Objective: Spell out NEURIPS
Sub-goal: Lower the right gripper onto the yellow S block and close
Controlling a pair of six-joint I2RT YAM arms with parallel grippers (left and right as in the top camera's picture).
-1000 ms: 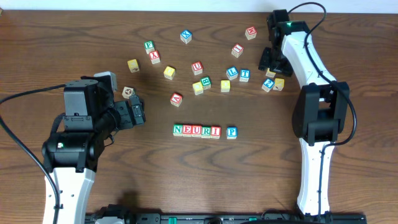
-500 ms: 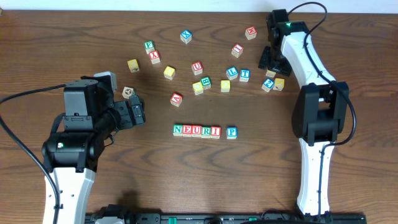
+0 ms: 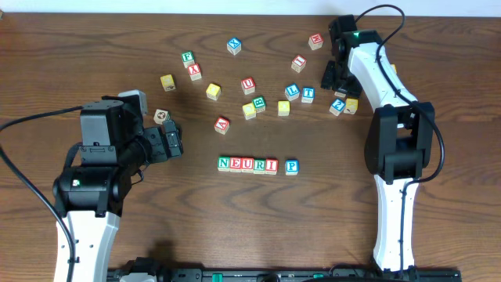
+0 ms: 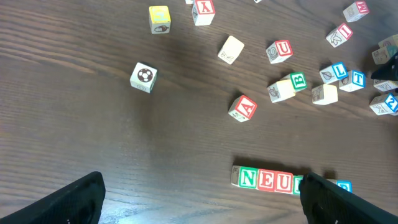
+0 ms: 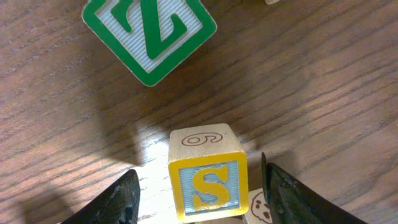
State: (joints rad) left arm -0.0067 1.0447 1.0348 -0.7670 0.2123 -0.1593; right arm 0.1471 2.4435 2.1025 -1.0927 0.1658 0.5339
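- Dark wood-grain tabletop (image 3: 235,227) carries loose letter cubes (image 3: 222,124) scattered toward its far edge.
- Midway across, closer to the near edge, the NEURI row (image 3: 247,164) sits as five cubes touching side by side. The blue P cube (image 3: 291,166) stands just beside the I, with a gap between them.
- Near the far right corner lies the yellow-faced S cube (image 5: 207,183), close to a green Z cube (image 5: 149,31).
- Straddling the S cube is the right gripper (image 5: 199,186), fingers apart and clear of its sides.
- Toward the left edge, the left gripper (image 4: 202,186) hangs spread and empty.
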